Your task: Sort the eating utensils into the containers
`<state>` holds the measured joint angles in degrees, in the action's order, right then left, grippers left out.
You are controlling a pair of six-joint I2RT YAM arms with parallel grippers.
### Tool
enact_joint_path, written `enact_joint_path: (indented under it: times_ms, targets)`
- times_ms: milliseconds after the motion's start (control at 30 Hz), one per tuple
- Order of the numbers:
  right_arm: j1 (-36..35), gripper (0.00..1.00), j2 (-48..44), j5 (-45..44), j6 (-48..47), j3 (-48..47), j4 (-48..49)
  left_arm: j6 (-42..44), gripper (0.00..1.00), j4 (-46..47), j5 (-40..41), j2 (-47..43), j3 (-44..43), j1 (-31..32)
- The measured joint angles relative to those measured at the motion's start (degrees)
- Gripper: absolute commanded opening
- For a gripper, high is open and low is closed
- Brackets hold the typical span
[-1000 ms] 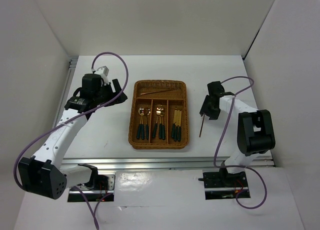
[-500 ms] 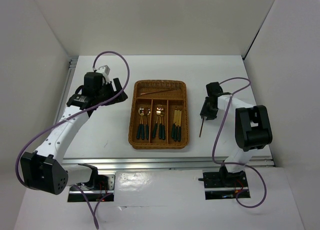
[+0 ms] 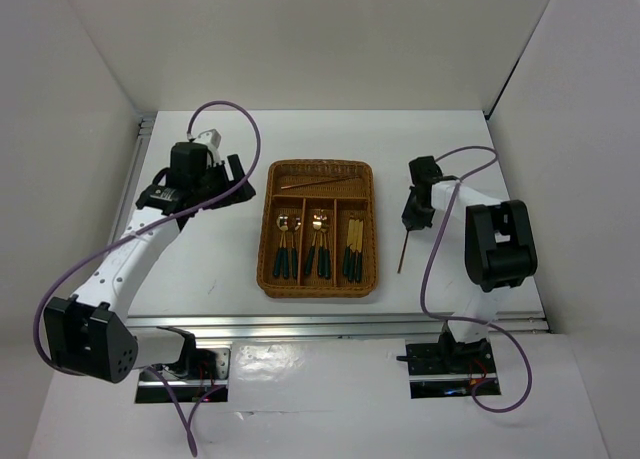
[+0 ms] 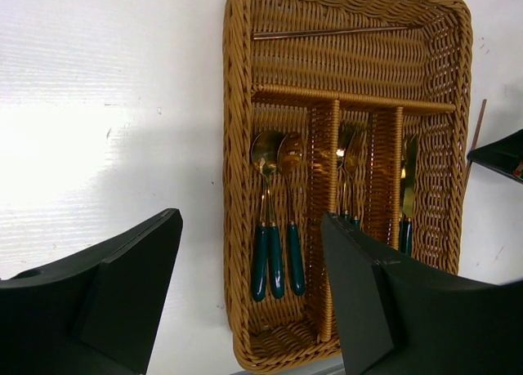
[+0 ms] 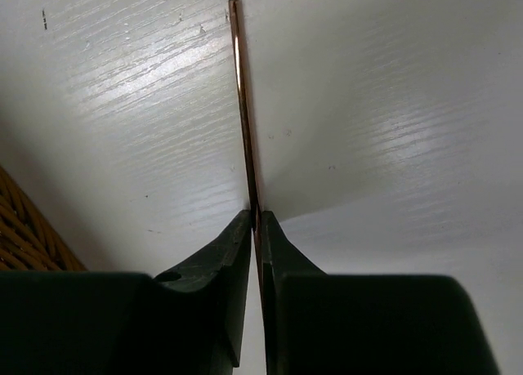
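Observation:
The brown wicker tray (image 3: pixel 268 241) (image 4: pixel 237 146) stands mid-table. Its long slots hold gold spoons (image 4: pixel 268 150), forks (image 4: pixel 350 142) and knives (image 3: pixel 354 247) with dark teal handles. One reddish-brown chopstick (image 4: pixel 327 33) (image 3: pixel 320 182) lies in the crosswise slot. A second chopstick (image 3: pixel 402 255) (image 5: pixel 243 105) lies on the white table right of the tray. My right gripper (image 5: pixel 257 216) (image 3: pixel 416 219) is shut on this chopstick, pinching it near its middle. My left gripper (image 4: pixel 253 252) (image 3: pixel 238 179) hangs open over the tray's left edge, holding nothing.
White walls enclose the table on three sides. A metal rail (image 3: pixel 340 324) runs along the near edge. Purple cables (image 3: pixel 225 114) loop off both arms. A corner of the tray (image 5: pixel 24 236) shows at the left of the right wrist view.
My right gripper has lowered onto the loose chopstick and shut on it. The left arm has drifted slightly; its jaws stay wide.

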<state>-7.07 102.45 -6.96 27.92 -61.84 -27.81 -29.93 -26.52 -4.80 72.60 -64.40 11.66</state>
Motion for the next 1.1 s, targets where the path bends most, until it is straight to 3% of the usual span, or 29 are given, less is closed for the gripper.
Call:
enact_joint_path:
  times_ms: [233, 467, 667, 933, 1100]
  targets:
    - [0.0, 0.00, 1.1, -1.2, -0.2, -1.9, -1.5, 0.0, 0.83, 0.0, 0.0, 0.5, 0.0, 0.0]
    - [-0.6, 0.00, 0.9, -2.5, -0.1, -3.0, -5.6, 1.2, 0.83, 1.3, -4.3, 0.9, -0.1, 1.7]
    - [-2.9, 0.00, -3.9, -3.5, -0.1, -7.0, -12.6, 2.9, 0.83, 4.8, -9.9, 5.6, -3.1, 9.9]
    - [-7.8, 0.00, -13.9, -2.5, 0.6, -12.2, -13.8, 2.0, 0.82, 15.7, -16.7, 14.4, -5.6, 23.2]
    - [-8.9, 0.00, -15.9, 1.0, 1.7, -12.3, -13.8, -2.0, 0.81, 24.7, -20.0, 17.4, -4.1, 26.7]
